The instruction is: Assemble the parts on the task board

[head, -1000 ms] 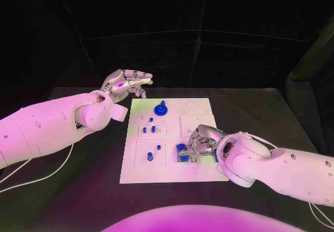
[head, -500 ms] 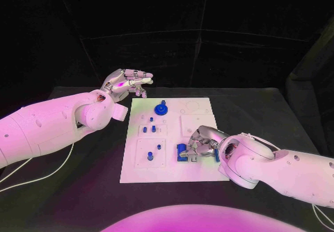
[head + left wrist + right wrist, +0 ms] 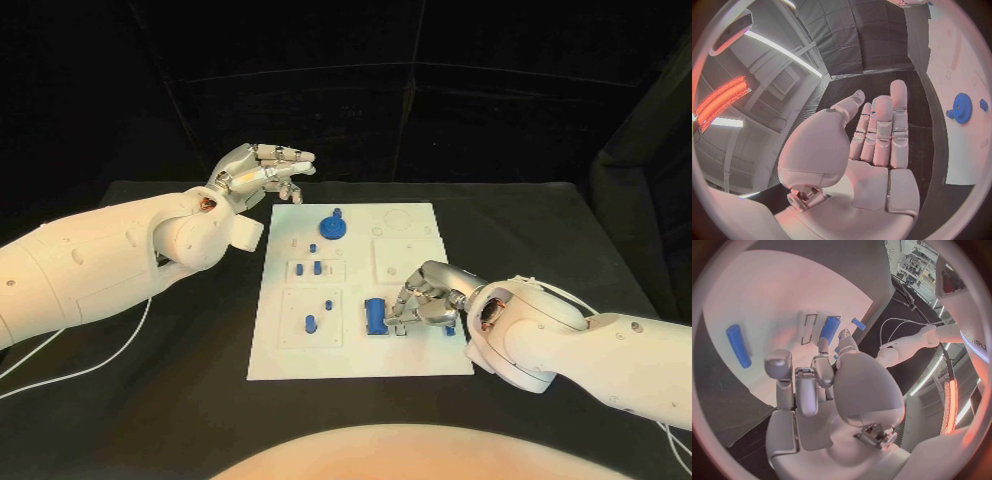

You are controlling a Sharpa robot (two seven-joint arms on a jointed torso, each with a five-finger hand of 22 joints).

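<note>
I see the white board [image 3: 361,290] lying lengthwise in the middle of the black table [image 3: 144,400]. My left hand [image 3: 264,172] hovers above the table just beyond the board's far left corner, palm sideways; in the left wrist view its fingers [image 3: 882,130] lie straight and side by side, thumb apart, with nothing in them. A blue gear [image 3: 333,227] with a small knob stands near the board's far end, close to that hand. Nearer me on the left side, several small blue pegs [image 3: 309,268] stand in a square recess, and two more pegs stand in the next recess. My right hand [image 3: 423,300] rests over the board's near right part, fingers curled downward beside a long blue block [image 3: 375,316] that lies on the board; I cannot tell whether the fingertips touch or pinch anything. The right wrist view shows the curled fingers [image 3: 807,385] above the white surface.
</note>
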